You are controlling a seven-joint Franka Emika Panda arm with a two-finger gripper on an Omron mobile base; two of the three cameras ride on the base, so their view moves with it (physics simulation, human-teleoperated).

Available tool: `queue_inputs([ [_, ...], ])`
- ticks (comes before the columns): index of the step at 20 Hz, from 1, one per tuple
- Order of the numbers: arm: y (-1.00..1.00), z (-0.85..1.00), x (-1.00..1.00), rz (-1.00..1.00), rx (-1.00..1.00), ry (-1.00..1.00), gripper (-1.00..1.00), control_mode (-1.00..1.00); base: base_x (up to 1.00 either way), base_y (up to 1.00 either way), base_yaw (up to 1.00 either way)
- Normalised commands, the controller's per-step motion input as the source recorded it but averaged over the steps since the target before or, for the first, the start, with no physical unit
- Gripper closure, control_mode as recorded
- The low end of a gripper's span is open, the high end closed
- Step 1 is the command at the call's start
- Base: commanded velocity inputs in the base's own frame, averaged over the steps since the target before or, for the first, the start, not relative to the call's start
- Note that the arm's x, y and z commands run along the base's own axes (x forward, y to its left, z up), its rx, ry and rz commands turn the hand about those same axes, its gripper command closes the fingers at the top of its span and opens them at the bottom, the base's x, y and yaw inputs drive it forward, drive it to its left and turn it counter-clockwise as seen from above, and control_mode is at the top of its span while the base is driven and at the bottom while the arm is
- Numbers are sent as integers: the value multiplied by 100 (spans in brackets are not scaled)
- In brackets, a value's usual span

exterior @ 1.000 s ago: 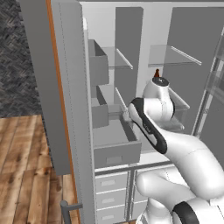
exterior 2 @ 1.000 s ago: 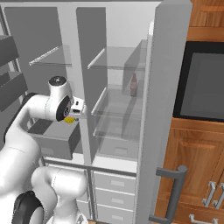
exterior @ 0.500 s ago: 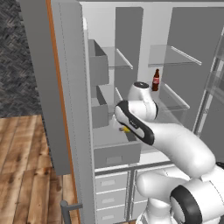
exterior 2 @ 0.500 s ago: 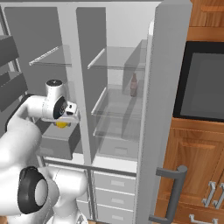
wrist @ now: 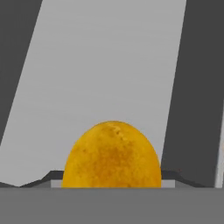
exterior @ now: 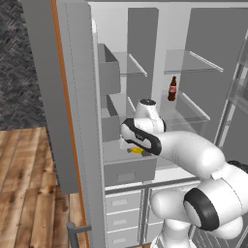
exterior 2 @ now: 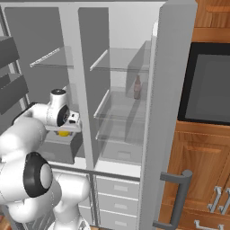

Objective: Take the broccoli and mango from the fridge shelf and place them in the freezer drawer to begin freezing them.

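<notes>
Left base view
Arm: the white arm with dark joints reaches into the lower left compartment of the open grey fridge.
Hand: the hand point(exterior: 131, 147) sits just above the wide, shallow grey box freezer drawer point(exterior: 130, 170), which stands pulled out.
Mango: a sliver of the small, smooth yellow-orange mango point(exterior: 137, 150) shows right under the hand, over the drawer's open top.
Bottle: a dark brown bottle with a red label point(exterior: 172, 88) stands on a glass shelf, far and to the right, well apart from the arm.

Right base view
Hand: the hand point(exterior 2: 67, 129) hangs over the freezer drawer point(exterior 2: 58, 151) at the left.
Mango: the mango point(exterior 2: 64, 133) peeks out yellow below the hand, above the drawer's rim; whether it touches the drawer floor I cannot tell.
Bottle: the bottle point(exterior 2: 137, 87) stands on the right-hand glass shelf.

Hand view
Mango: the mango point(wrist: 112, 155) sits low and centred, close to the camera, with pale grey drawer surfaces beyond it.
Grip: the mango looks held, but the fingers are hidden, so I cannot tell whether they are clamped or apart.

Handling
Mango: judged light, firm and smooth-skinned, so likely slippery; best pinched across its widest middle.
</notes>
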Motion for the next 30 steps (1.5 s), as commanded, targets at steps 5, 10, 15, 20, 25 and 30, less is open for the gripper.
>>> queue_inputs([
  [5, 20, -49, -3, 0, 0, 1, 100, -100, 0, 0, 0],
  [10, 21, -59, -25, 0, 0, 3, -100, -100, 0, 0, 0],
  [15, 10, -43, -57, 0, 0, 0, -100, -100, 0, 0, 0],
  [20, -1, -5, -28, 0, 0, -5, -100, -100, 0, 0, 0],
  [25, -11, 5, -20, 0, 0, -11, -100, -100, 0, 0, 0],
  [30, -24, 57, -12, 0, 0, -16, -100, -100, 0, 0, 0],
])
